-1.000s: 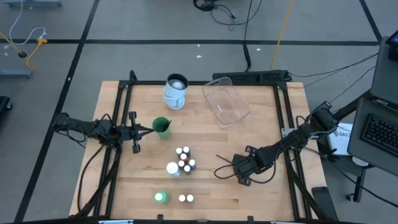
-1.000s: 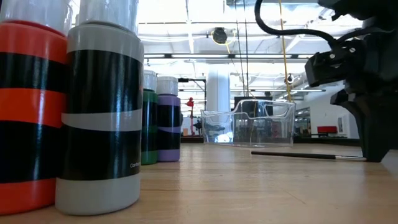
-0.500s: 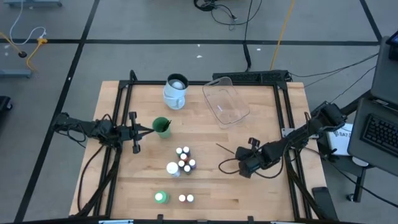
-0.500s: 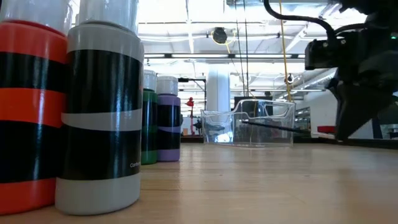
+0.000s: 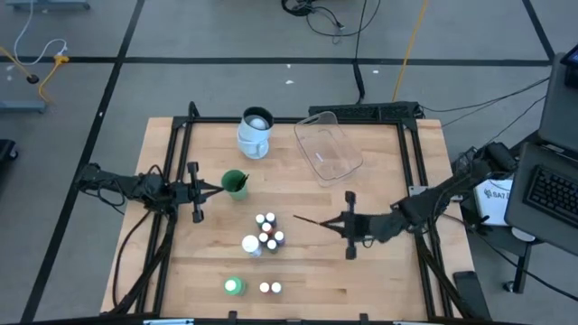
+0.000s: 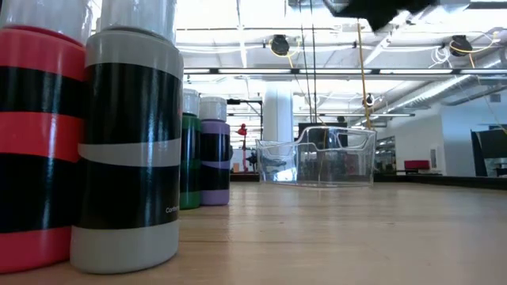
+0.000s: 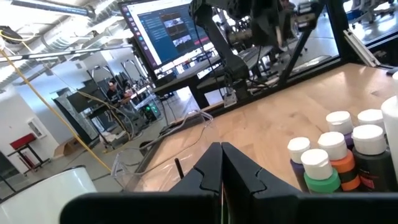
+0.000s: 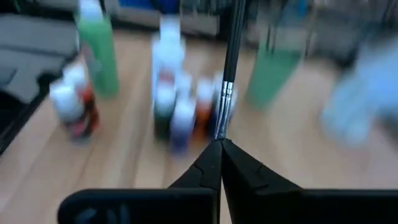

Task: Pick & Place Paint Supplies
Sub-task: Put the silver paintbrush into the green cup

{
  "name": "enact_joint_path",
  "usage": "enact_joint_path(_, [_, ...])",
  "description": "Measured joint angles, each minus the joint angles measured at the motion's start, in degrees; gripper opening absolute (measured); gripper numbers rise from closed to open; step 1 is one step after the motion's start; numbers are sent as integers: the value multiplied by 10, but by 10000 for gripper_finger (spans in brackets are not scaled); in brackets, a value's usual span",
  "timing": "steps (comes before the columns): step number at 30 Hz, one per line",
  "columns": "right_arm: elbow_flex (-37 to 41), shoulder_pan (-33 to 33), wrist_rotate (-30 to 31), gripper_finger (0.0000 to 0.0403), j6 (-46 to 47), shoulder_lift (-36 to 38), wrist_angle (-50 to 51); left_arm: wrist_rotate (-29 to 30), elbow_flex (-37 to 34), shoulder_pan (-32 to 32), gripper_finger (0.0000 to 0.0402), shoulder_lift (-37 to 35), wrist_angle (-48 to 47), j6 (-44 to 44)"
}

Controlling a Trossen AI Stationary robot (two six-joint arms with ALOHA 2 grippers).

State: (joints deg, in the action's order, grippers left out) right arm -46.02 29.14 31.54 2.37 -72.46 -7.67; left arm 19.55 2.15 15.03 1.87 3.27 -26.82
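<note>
Left of frame centre in the high view, the left gripper [image 5: 206, 188] waits with fingers together, empty. At centre, paint bottles [image 5: 266, 231] stand clustered. Right of centre, the right gripper [image 5: 339, 222] clamps a brush [image 5: 312, 219], lifted clear, probably for handing to the left gripper.

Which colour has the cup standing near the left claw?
The cup is green, seen best in the high view.

Bright overhead light (ceiling glare in low view), right wrist view blurred
</note>
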Motion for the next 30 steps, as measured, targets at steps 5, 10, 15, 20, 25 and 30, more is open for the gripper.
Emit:
enact_joint_path(5, [21, -56, -63, 0, -163, -6, -108, 0, 0, 0, 5, 0, 20, 6])
enact_joint_path(10, [69, -119, -102, 0, -216, -42, -194, -11, 0, 0, 5, 0, 54, 6])
enact_joint_path(15, [101, -177, -179, 0, -226, -70, -266, -13, 0, 0, 5, 0, 59, 25])
enact_joint_path(20, [110, -216, -267, 0, -247, -107, -365, -10, 0, 0, 5, 0, 108, 64])
enact_joint_path(25, [110, -252, -363, 0, -252, -136, -431, -15, 0, 0, 6, 40, 188, 76])
enact_joint_path(30, [102, -267, -412, 0, -235, -138, -450, -17, 0, 0, 37, 127, 287, 80])
